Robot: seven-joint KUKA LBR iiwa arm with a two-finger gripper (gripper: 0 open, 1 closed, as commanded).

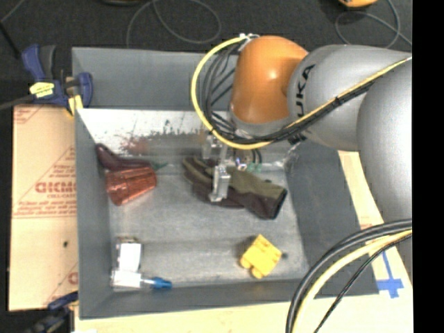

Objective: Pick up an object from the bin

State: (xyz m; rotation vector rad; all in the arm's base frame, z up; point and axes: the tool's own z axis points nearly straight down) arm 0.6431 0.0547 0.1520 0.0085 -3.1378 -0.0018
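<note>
My gripper (220, 186) hangs low in the middle of the bin, under the orange wrist cover. One metal finger (221, 182) shows, pressed down onto a dark brown and olive piece of cloth (257, 194) that lies crumpled across the bin's centre. The cloth spreads to the right of the finger and a little to its left. Whether the cloth sits between the fingers I cannot make out.
A reddish see-through ribbed cup (130, 184) lies on its side at the left, with a dark maroon thing (111, 159) behind it. A yellow block (260, 256) lies at the front right. A white holder with a blue-tipped pen (133, 270) lies at the front left.
</note>
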